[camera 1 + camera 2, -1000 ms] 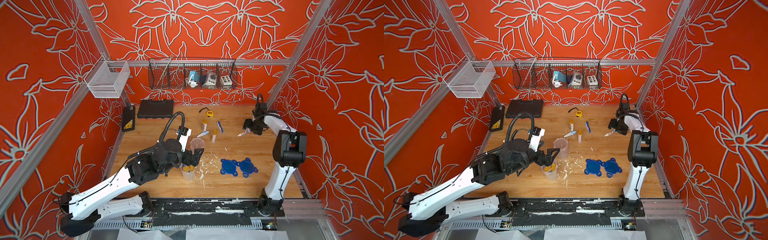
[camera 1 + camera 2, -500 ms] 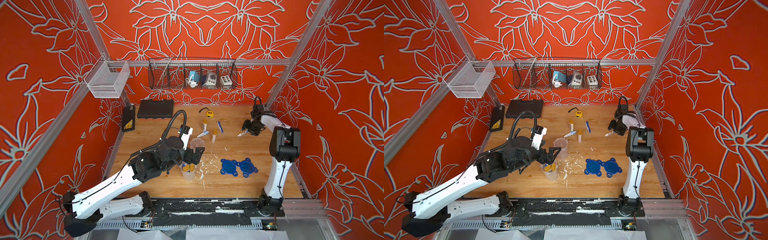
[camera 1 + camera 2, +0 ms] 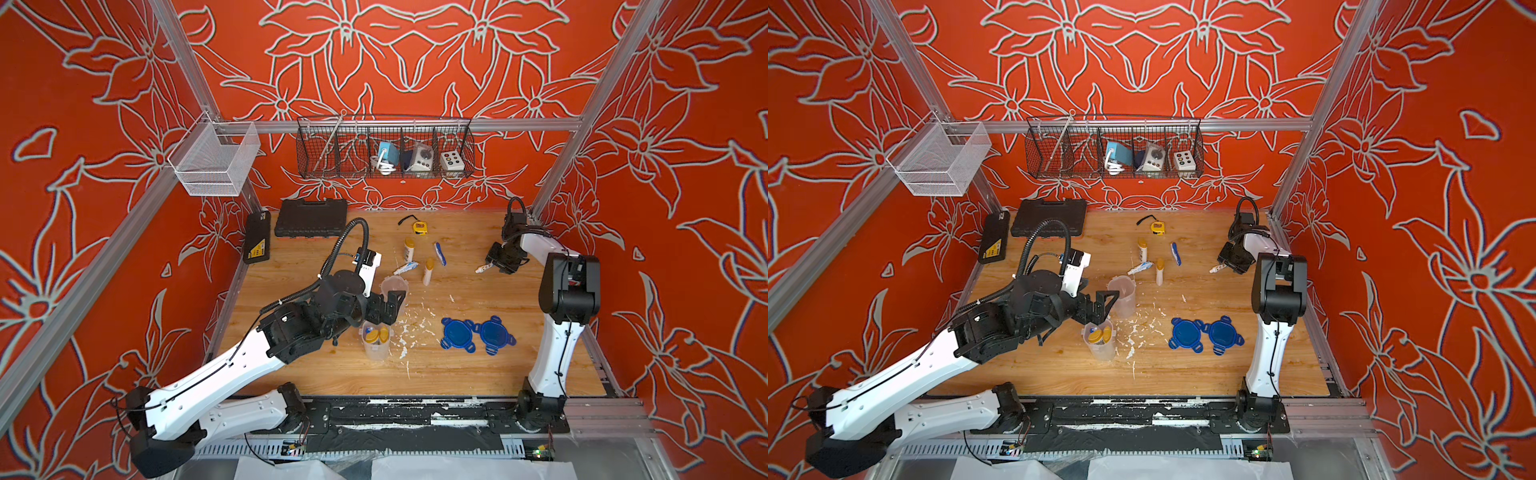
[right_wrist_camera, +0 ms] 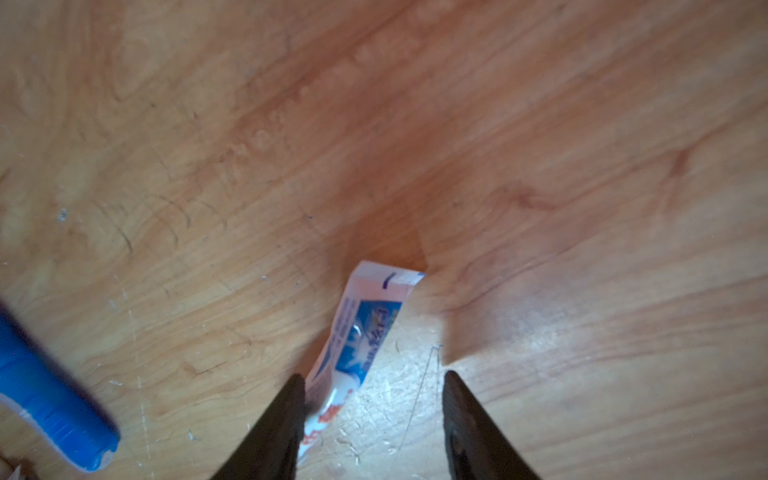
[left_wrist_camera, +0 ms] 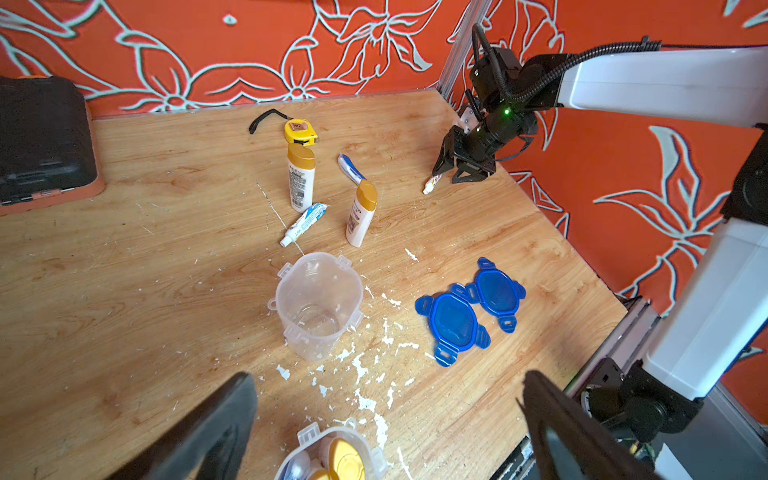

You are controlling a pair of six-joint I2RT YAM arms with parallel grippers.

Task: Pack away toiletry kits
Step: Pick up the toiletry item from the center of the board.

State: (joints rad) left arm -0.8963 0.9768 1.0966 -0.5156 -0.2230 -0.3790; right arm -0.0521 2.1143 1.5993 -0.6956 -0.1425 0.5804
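Your right gripper [image 4: 374, 374] straddles the toothpaste tube [image 4: 365, 328], unclamped — left gripper [image 5: 386, 374] spread wide, holding nothing.

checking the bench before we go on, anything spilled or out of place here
White flecks are strewn over the table around the empty cup and the filled cup, like something spilled or chipped. A yellow tape measure lies at the back next to a bottle, though it is no toiletry item.

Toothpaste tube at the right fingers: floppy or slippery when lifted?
Probably bendy: the tube looks thin, flat at its crimped end. Likely light, being small. Its glossy print may slip; only one finger seems to touch it.
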